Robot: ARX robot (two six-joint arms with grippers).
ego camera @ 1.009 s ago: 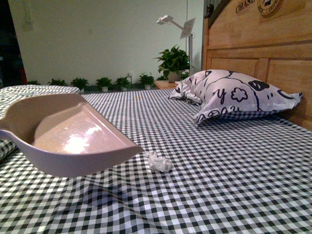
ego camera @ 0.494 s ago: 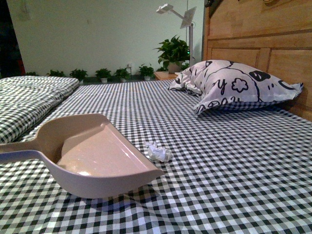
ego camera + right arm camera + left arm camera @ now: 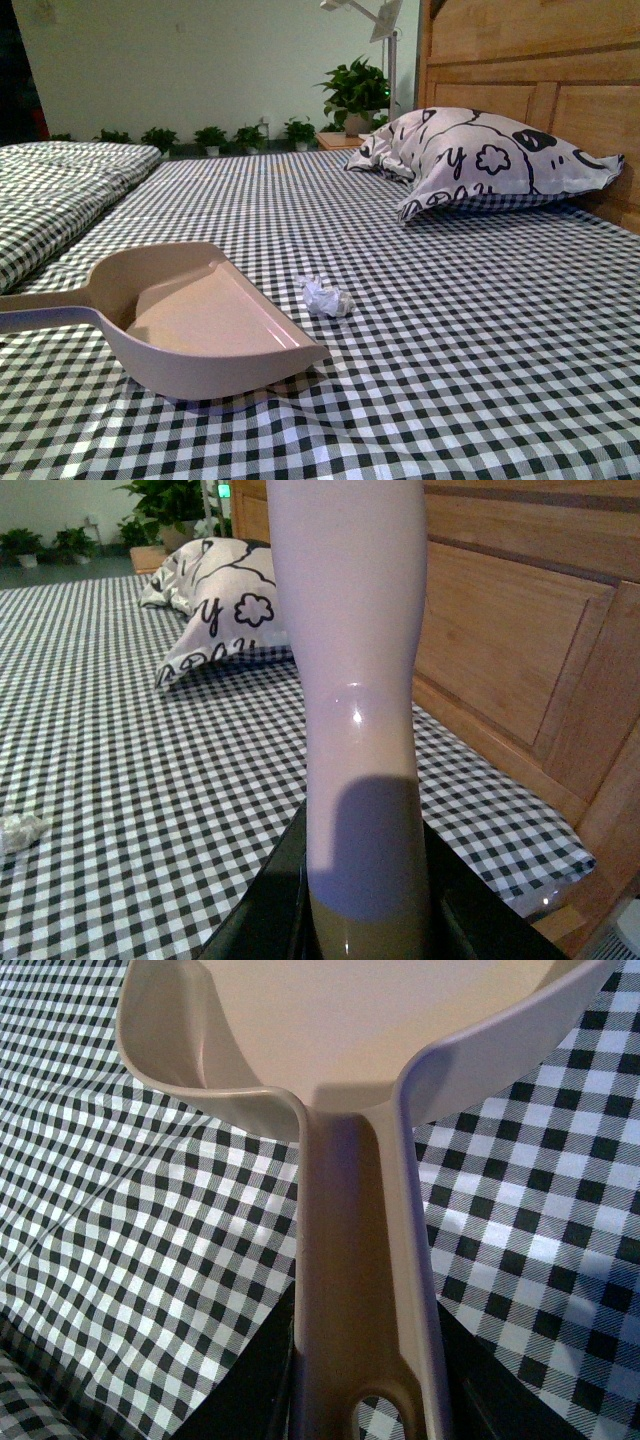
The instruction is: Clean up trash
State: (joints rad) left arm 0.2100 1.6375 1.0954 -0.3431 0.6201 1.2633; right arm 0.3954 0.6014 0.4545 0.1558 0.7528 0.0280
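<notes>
The trash (image 3: 326,298), a small crumpled ball of white paper, lies on the checked bedcover just beyond the dustpan's front lip; it also shows as the trash (image 3: 22,830) at the edge of the right wrist view. The beige dustpan (image 3: 200,320) rests low on the cover, mouth toward the paper. Its long handle (image 3: 355,1300) runs back into my left gripper (image 3: 365,1410), which is shut on it. My right gripper (image 3: 365,920) is shut on the pale brush handle (image 3: 350,660), held upright above the bed near the headboard. Neither arm shows in the front view.
A white pillow with black doodles (image 3: 490,160) lies against the wooden headboard (image 3: 540,60) at the back right. A folded checked quilt (image 3: 60,190) sits at the left. Potted plants (image 3: 360,95) and a lamp stand beyond the bed.
The dustpan has come down from tilted in the air to rest on the cover, nearer the paper ball. The view has shifted slightly; the paper has stayed put.
</notes>
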